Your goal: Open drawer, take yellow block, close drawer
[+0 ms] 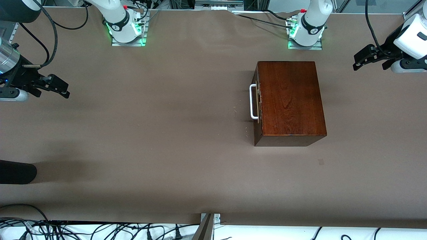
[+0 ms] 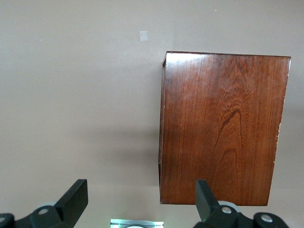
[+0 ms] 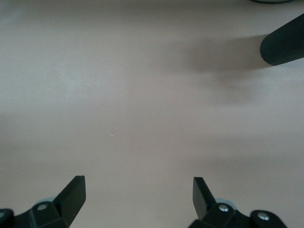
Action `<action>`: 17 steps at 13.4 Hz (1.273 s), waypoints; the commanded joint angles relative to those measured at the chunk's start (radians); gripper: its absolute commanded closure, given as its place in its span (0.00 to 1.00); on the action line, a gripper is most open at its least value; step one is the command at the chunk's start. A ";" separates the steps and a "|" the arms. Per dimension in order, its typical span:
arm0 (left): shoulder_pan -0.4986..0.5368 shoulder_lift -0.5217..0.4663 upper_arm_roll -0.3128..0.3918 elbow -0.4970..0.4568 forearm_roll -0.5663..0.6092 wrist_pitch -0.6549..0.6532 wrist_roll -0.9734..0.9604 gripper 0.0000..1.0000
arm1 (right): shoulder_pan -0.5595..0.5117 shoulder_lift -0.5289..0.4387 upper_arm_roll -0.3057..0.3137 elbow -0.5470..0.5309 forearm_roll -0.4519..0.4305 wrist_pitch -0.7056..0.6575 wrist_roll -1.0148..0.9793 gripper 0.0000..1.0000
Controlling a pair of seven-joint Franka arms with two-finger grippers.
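The glossy reddish-brown wooden box [image 1: 289,100] stands on the table toward the left arm's end, its drawer shut. The drawer's dark front with the white bar handle [image 1: 253,101] faces the right arm's end. The box also shows in the left wrist view [image 2: 223,128]. The yellow block is hidden. My left gripper [image 1: 357,63] is open and empty, up in the air over the table at the left arm's end. In its wrist view [image 2: 140,194] the box lies under one finger. My right gripper [image 1: 63,88] is open and empty, over bare table at the right arm's end [image 3: 137,192].
The brown table cover [image 1: 166,133] is bare around the box. A black rod [image 1: 16,171] pokes in from the right arm's end, nearer the front camera, and shows in the right wrist view [image 3: 282,42]. The arm bases [image 1: 126,26] stand along the back edge.
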 commanded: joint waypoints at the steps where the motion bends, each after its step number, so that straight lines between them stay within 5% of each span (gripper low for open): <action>1: 0.012 -0.020 -0.011 0.003 -0.006 -0.005 0.009 0.00 | -0.001 0.000 0.004 0.011 -0.006 -0.016 -0.011 0.00; 17: 0.014 -0.022 -0.012 0.001 -0.006 -0.005 0.009 0.00 | -0.003 0.004 0.002 0.007 -0.006 -0.028 -0.009 0.00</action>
